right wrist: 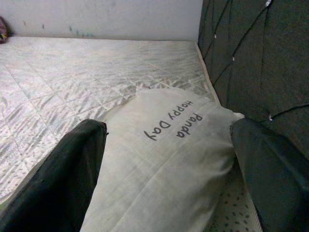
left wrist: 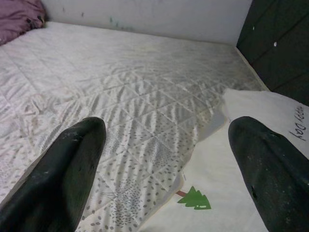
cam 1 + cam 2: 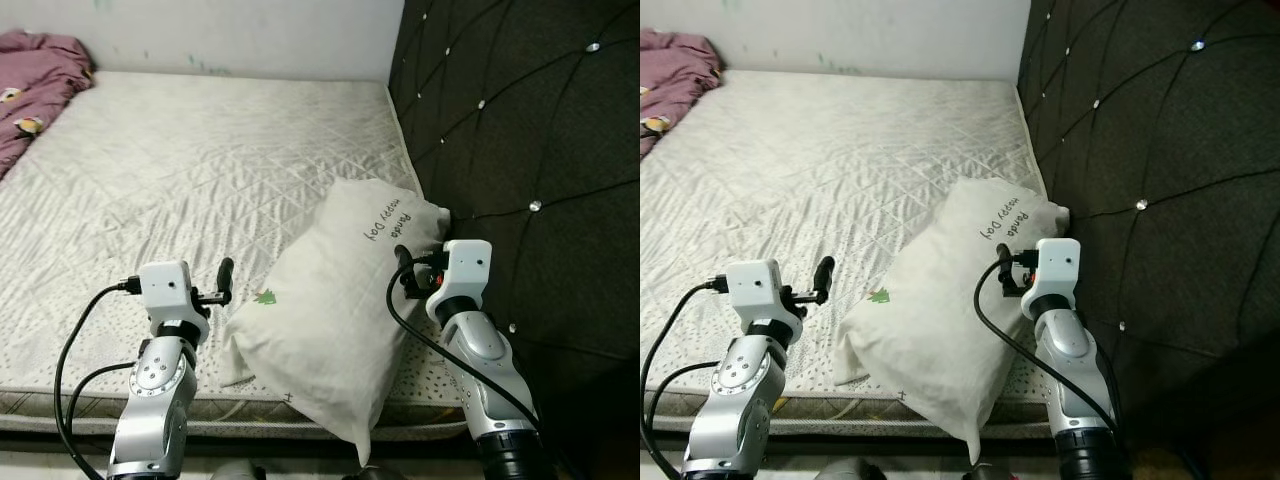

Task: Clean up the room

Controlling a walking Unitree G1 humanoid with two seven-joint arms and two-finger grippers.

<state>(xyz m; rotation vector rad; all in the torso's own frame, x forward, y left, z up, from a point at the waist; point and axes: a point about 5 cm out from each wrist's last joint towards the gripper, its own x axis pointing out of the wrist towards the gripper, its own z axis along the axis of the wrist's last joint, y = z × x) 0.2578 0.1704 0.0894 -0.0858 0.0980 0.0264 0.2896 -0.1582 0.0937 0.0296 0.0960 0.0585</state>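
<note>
Two grippers raised over one pillow at the near edge of one bed.

Left gripper (image 2: 159,159) with both fingers (image 2: 58,179) spread wide, pinching nothing, hovering over the quilted mattress (image 3: 200,160); between its fingertips, the pillow's near corner with a small green tree print (image 2: 194,198). Right gripper (image 1: 169,164) also spread wide, holding nothing, with the single white pillow (image 3: 340,310) lying between and ahead of its fingers (image 1: 63,179), printed "Panda Happy Day" (image 1: 174,123). Pillow resting on the mattress, its far end just beside the dark tufted headboard (image 3: 530,130), its near end hanging over the bed edge. One crumpled purple blanket (image 3: 35,80) at the far corner, well apart from both grippers.
</note>
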